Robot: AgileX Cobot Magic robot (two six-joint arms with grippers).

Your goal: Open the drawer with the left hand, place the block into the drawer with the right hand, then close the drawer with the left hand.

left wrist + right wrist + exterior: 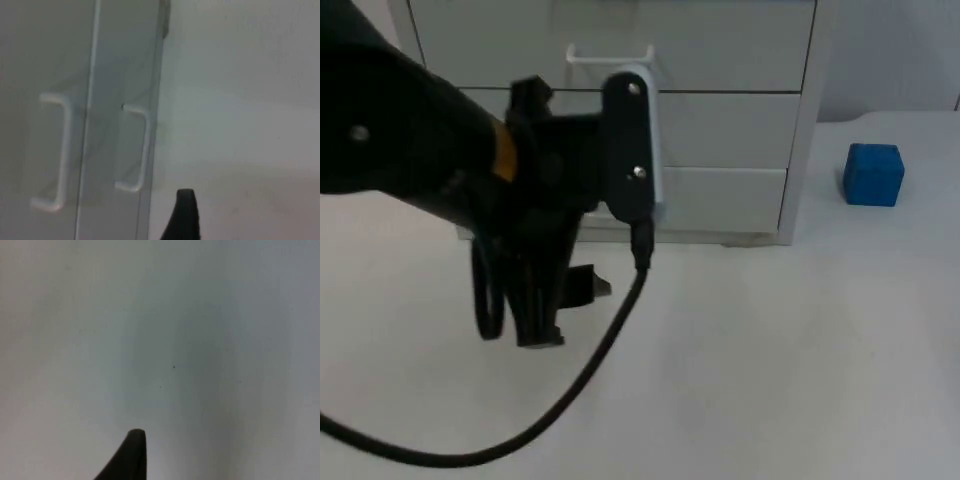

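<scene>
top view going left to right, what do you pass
left arm's claw → white drawer cabinet → blue block, standing on the white table apart from the cabinet.

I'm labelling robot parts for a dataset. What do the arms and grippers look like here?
The left arm is bulky, rounded, matte black, with an orange band near the wrist. The left gripper, before the drawers, is black with slim fingers. The right gripper, over the table, has a black, tapered, round-tipped finger.
</scene>
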